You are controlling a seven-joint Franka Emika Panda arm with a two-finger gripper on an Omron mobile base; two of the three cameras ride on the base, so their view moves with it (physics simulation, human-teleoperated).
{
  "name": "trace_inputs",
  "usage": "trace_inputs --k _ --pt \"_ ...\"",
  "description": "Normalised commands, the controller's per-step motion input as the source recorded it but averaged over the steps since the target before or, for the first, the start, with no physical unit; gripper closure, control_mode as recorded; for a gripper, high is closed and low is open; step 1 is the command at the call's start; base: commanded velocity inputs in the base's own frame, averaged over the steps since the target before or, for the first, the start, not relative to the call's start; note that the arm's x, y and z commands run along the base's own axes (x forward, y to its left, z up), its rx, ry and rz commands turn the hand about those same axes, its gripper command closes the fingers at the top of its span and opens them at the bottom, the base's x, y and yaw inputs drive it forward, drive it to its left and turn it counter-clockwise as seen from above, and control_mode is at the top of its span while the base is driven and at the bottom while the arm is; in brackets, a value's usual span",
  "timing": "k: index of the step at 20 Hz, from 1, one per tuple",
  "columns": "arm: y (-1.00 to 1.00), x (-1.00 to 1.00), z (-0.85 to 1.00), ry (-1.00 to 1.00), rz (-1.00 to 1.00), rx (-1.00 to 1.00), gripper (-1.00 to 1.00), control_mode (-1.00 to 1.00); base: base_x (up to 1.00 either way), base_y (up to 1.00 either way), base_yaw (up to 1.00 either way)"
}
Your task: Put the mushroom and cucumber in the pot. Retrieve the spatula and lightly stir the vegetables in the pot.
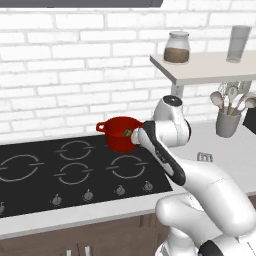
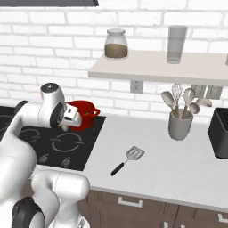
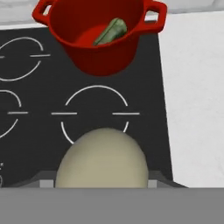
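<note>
Gripper (image 3: pixel 103 186) clamped on one mushroom (image 3: pixel 102 159), beige cap seen large at bottom of hand view, held above stove (image 1: pixel 30 185) short of pot. One red pot (image 3: pixel 98 37) at stove's back right corner; one cucumber (image 3: pixel 110 31) inside, long axis tilted, leaned on pot wall. One spatula (image 2: pixel 128 160) flat on counter (image 2: pixel 178 169), blade toward wall. Arm bent forward, hand angled down toward pot.

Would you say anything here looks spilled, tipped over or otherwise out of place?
Nothing stands out. The red pot sits upright on the stove with the cucumber inside it, the mushroom is at the gripper short of the pot, and the spatula lies flat on the counter. No spills or damage.
</note>
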Motion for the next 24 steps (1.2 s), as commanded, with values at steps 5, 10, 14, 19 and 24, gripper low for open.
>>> trace_inputs --k 5,10,14,19,24 --pt "0.57 0.77 0.54 -0.11 -0.04 -0.06 1.00 -1.00 0.00 0.00 0.00" --pt "0.14 0.98 0.12 -0.02 -0.07 -0.06 1.00 -1.00 0.00 0.00 0.00" --pt "0.00 0.99 -0.06 0.08 -0.07 -0.03 1.00 -1.00 0.00 0.00 0.00" --pt "0.00 0.89 -0.38 0.11 -0.04 -0.03 1.00 -1.00 0.00 0.00 0.00" --pt "0.00 0.60 -0.52 0.13 -0.02 -0.03 1.00 -1.00 0.00 0.00 0.00"
